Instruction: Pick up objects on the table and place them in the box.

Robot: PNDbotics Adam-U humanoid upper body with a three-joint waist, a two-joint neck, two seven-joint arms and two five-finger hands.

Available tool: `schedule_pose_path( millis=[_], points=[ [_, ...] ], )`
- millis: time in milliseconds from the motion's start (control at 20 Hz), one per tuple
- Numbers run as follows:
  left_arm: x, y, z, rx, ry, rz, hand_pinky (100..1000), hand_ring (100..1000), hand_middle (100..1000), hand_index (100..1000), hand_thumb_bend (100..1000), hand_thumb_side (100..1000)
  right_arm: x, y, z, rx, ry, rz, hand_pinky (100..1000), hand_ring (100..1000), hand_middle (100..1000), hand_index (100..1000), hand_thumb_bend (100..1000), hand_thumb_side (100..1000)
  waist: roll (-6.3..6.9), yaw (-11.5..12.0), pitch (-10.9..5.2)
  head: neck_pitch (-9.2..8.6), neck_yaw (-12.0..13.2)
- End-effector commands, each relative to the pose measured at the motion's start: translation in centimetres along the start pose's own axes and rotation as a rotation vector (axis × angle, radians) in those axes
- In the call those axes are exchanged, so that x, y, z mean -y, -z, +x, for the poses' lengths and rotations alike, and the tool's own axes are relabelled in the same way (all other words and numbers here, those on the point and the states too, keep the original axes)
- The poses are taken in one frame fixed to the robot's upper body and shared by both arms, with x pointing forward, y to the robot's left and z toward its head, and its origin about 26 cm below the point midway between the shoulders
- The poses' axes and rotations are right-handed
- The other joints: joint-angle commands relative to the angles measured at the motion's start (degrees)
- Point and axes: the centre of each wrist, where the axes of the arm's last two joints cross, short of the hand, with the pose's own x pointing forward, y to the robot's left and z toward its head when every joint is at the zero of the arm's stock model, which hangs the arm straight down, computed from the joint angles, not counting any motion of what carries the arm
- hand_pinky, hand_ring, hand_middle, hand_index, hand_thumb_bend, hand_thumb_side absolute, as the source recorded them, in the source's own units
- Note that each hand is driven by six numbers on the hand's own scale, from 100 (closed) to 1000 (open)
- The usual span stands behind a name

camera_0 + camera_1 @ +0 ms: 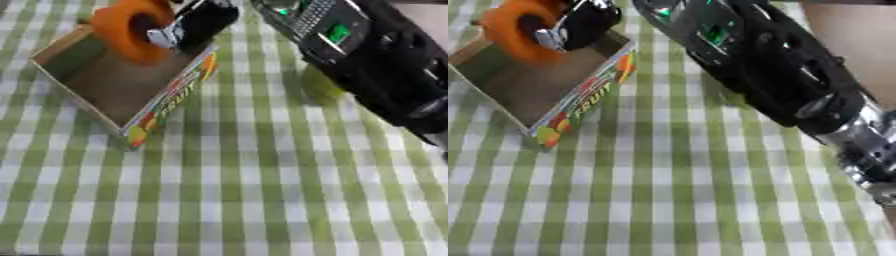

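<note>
The right hand (197, 25) has its fingers (166, 37) curled around the orange toy fruit, holding it over the open cardboard box (96, 82) just below. The toy fruit looks light and probably soft, so a hold around it seems safest.

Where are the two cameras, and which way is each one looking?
Left eye view: in the robot's head, looking down at the checked tablecloth and the box; the right arm reaches in from the upper right, its right robot hand holding an orange toy fruit over the box.
Right eye view: the other eye beside it, facing down the same way; the arm shows larger, down to its silver joint.
Both share the box, toy fruit, hand and cloth at one moment.
</note>
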Motion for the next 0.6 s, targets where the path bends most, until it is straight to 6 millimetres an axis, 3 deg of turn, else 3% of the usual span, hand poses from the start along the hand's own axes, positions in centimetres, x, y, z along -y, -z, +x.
schedule_pose_path(
  millis=[50,600],
  points=[
    [0.1,1.2,0.5,0.051,-0.021,-0.007,741,712,695,833,241,405,0.3,1.1,-0.7,-0.01,-0.023,-0.041,787,100,184,634,100,221,0.3,0.75,-0.85,-1.04,-1.23],
    [0.8,2.5,0.7,0.096,-0.074,-0.009,738,710,692,832,243,402,-3.7,2.9,-4.3,-0.073,-0.106,-0.061,788,100,216,650,100,177,-0.59,4.56,0.38,-2.37,-4.27]
  ],
)
